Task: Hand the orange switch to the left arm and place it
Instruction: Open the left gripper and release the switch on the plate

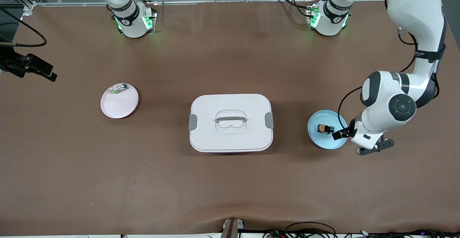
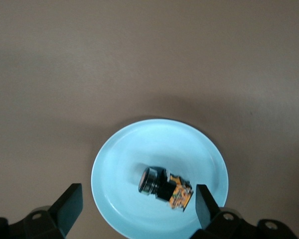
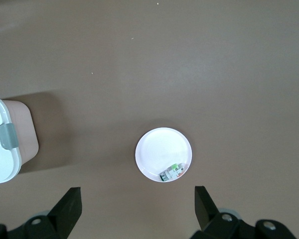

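The orange switch (image 1: pixel 325 128) lies on its side on a light blue plate (image 1: pixel 321 140) at the left arm's end of the table. My left gripper (image 1: pixel 344 134) hangs low over that plate, open. In the left wrist view the switch (image 2: pixel 165 187) sits between the spread fingers (image 2: pixel 67 209), closer to one of them and touching neither. The white box (image 1: pixel 230 123) stands mid-table, lid on. My right gripper (image 3: pixel 138 206) is open and empty, high above the table by the pink plate (image 3: pixel 157 147); the front view shows it at the left edge.
The pink plate (image 1: pixel 120 105) at the right arm's end holds a small green-and-clear component (image 1: pixel 118 88). A corner of the box (image 3: pixel 0 149) with a grey latch shows in the right wrist view. Both arm bases stand along the table's edge farthest from the front camera.
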{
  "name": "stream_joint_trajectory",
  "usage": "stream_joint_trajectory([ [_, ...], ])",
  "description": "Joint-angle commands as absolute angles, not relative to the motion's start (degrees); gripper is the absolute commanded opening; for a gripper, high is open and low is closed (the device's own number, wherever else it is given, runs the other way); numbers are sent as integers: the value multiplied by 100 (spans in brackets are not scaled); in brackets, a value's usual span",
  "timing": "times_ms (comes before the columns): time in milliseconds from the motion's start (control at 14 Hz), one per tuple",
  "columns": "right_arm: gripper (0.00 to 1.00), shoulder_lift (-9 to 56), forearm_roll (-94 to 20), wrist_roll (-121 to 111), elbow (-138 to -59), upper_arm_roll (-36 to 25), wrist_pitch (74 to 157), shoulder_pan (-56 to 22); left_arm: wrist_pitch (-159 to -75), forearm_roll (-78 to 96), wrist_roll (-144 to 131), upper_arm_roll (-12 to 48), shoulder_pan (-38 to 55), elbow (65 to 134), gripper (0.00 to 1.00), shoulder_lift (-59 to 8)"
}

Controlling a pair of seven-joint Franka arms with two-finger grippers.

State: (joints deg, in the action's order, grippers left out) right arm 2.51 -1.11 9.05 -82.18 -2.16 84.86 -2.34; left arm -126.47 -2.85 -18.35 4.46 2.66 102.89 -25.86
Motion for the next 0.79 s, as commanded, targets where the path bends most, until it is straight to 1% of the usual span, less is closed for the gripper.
stream_joint_trajectory([
  [0, 100, -17, -114, 1028, -8429, -141, 8569, -176, -12271, -114, -943, 527, 132, 10310, 100, -2391],
  [214, 100, -105, -114, 1028, -8665, -141, 8736, -167, -12243, -123, -809, 519, 26, 10143, 100, -2382],
  [429, 100, -342, -123, 1028, -9184, -141, 9289, -149, -12252, -106, -852, 527, -105, 10125, 100, -2102],
  [714, 100, -317, -105, 1002, -9141, -176, 9299, -114, -12243, 113, -914, 536, -263, 10160, 100, -1636],
])
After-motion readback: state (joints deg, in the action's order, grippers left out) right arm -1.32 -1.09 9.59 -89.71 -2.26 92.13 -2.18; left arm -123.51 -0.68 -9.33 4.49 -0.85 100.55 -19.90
